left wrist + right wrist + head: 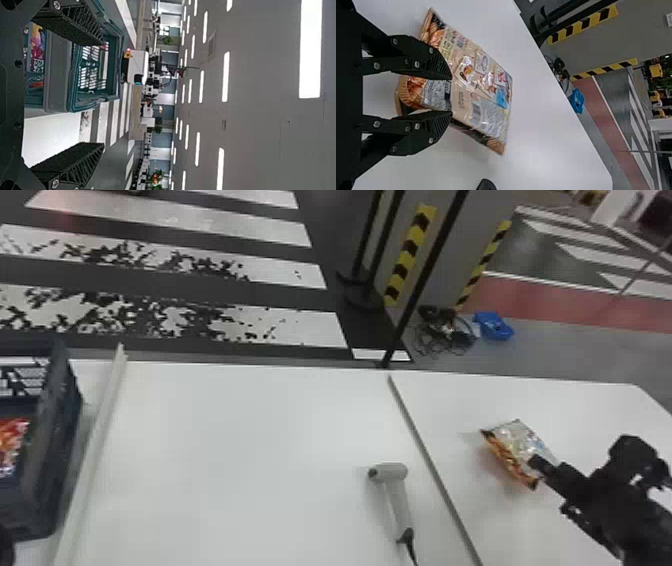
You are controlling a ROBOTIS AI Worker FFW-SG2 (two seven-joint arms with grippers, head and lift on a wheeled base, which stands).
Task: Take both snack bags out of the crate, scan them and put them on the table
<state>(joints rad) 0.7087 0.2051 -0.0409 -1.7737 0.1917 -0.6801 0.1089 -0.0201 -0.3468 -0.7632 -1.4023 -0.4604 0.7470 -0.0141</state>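
The right hand (538, 464) is over the counter (250, 425), right of the dark seam (429, 460), its fingers parted by a moderate gap. They overlap the printed face of one snack bag (522, 442), which also shows between them; whether they press on it, I cannot tell. That bag is on the counter's right-hand section, between the seam and the right edge, set in from the far right corner. Its pale printed back faces up, and its orange-brown side is turned toward the seam.

Left of the seam and well apart from the bag lies the grey scanner (397, 495), its head pointing left, its handle and black cable (410, 547) running toward the robot.

Farther left, a pale strip (97, 440) runs from the counter's far edge toward the robot. Just beyond it, at the far edge on the left, is the dark crate (52, 450), with the other bag (11, 442), red and orange, inside. The left hand (5, 547) is near the crate; in the left wrist view that hand (104, 94) has its fingers spread wide with nothing between them.

Past the far edge stand a black pole (425, 277) and a grey pillar (450, 255) with yellow-and-black striped tape. Tangled cables (445, 332) and a blue object (494, 326) lie on the floor beside it.
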